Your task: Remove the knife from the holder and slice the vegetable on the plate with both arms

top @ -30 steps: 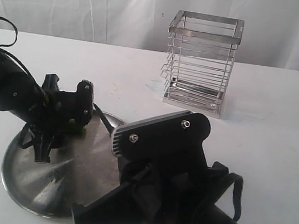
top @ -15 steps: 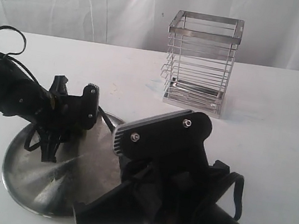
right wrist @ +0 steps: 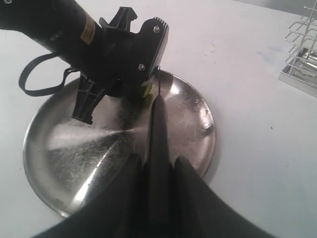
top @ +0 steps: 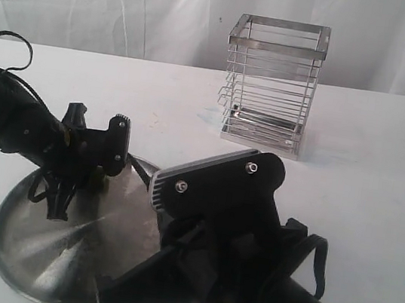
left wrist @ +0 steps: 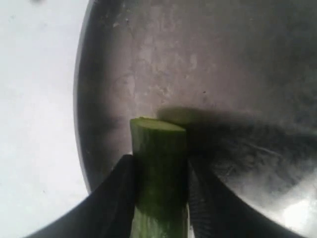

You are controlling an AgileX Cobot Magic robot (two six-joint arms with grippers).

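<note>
Two arms lean low over the plate at lower left. Left fingers pinch the vegetable, which seemingly touches the plate; right fingers clamp the knife, blade toward it. The holder stands upper right on the bench.

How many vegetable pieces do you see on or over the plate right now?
1: the vegetable piece is held in the left gripper over the plate. Others may be hidden behind the arms.
</note>
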